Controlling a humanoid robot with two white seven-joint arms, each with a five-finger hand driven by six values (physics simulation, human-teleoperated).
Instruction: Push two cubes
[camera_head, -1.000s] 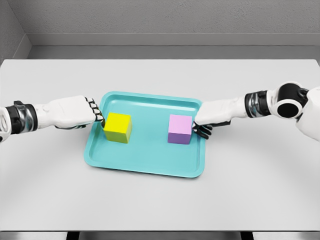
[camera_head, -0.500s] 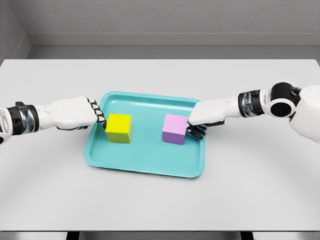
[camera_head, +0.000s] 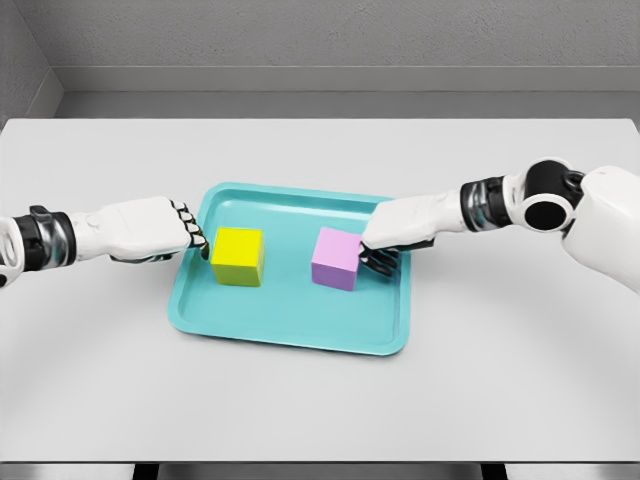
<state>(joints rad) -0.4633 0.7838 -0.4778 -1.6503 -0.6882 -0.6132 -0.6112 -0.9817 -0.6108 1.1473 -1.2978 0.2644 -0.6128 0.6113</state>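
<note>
Teal tray (camera_head: 290, 335), yellow cube (camera_head: 237, 256) against left hand (camera_head: 150, 228), pink cube (camera_head: 336, 258) against right hand (camera_head: 398, 228), fingers curled

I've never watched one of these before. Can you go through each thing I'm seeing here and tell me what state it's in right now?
yellow cube: upright in the tray's left half, left hand against its left side.
pink cube: in the tray's right half, right hand against its right side.
teal tray: flat on the table.
left hand: fingers curled, grasping nothing.
right hand: fingers curled, grasping nothing.

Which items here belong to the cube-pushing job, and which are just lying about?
Job: yellow cube; pink cube; left hand at the yellow cube; right hand against the pink cube.
Other: teal tray holding both cubes; grey table.
</note>
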